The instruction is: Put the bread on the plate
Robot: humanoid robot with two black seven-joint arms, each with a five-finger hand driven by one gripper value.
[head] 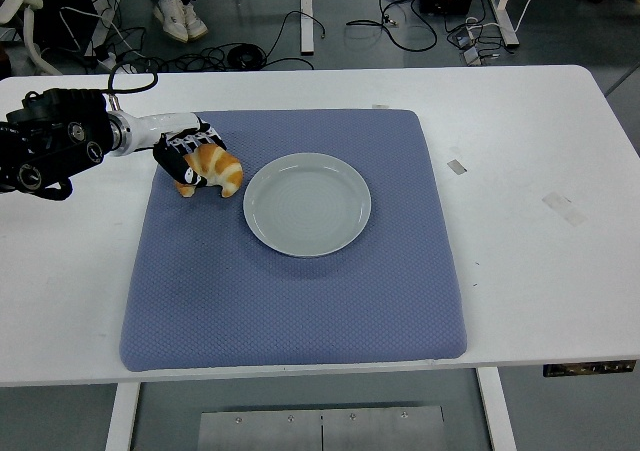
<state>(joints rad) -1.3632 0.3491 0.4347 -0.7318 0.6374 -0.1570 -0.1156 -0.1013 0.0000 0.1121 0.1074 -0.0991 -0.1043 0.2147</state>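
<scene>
While robot hand [185, 151] grips bread [212, 171], plate [307, 203] (pale) bare

— Where is the left arm [55, 141]?
— It enters from the left edge, forearm roughly level, wrist pointing toward the plate [307, 203].
— And the left hand [188, 156]?
— Just left of the plate, fingers [200, 143] curled over the bread [210, 171], gripping it.

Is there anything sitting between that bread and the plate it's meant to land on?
Nothing visible. The left hand is closed around the bread, just left of the empty plate. Only a short strip of bare blue mat separates them.
</scene>
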